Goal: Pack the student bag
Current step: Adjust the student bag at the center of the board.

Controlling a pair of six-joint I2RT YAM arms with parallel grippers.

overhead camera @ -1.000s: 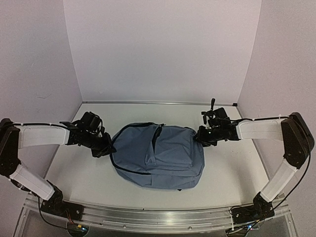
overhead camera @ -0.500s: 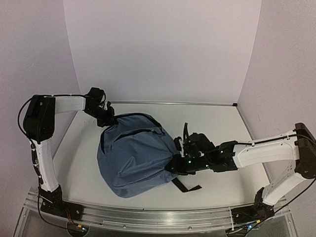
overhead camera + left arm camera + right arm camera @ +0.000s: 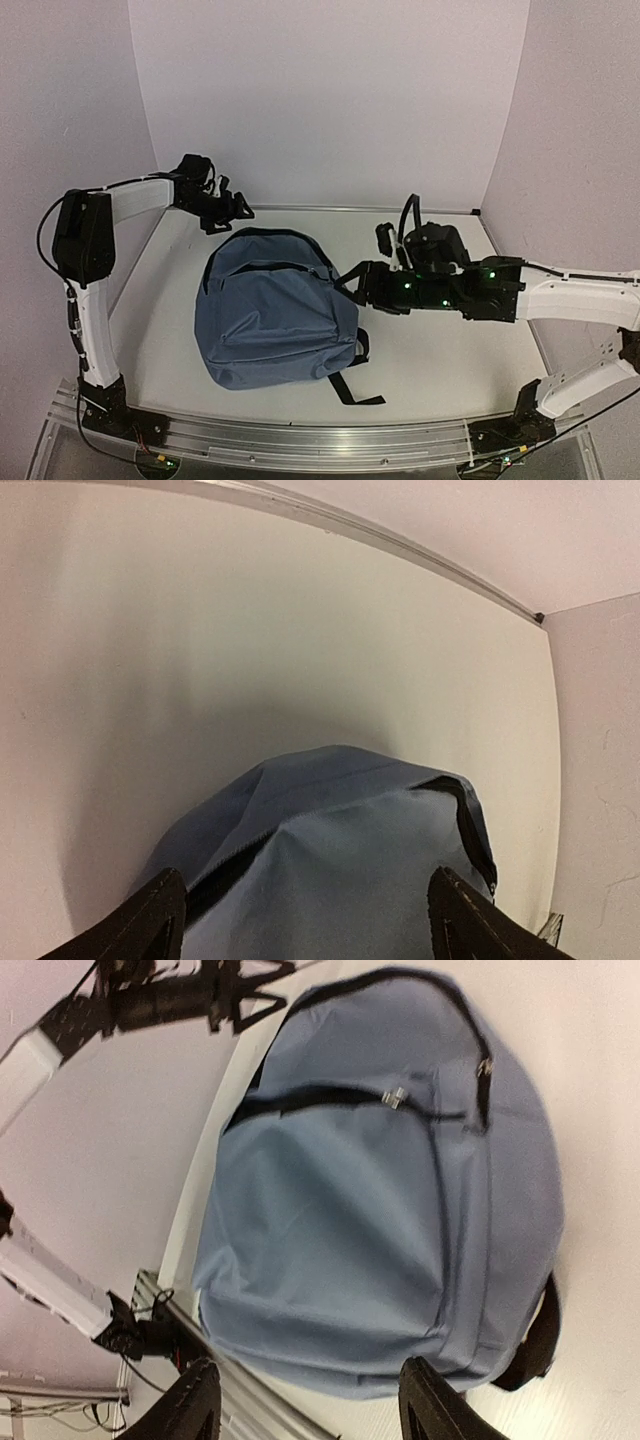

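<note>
Moved: both grippers have let go of the bag's edges and drawn back; the bag has settled flat.
Left two-finger black gripper (image 3: 236, 200): upper left of frame, just beyond the bag's top edge, fingers apart, holding nothing.
Soft slate-blue fabric backpack with black zips (image 3: 275, 315): centre-left of frame on the white table (image 3: 450, 360), front pocket up, top toward the back wall, zips seemingly closed.
Black strap (image 3: 352, 372): trails from the bag's lower right corner.
Right two-finger black gripper (image 3: 352, 287): centre-right, just beside the bag's right edge, fingers apart, empty.
Meaning: bag looks repositioned; opening and filling not yet begun.
Count: backpacks, one; grippers, two; items to pack, none in view.
</note>
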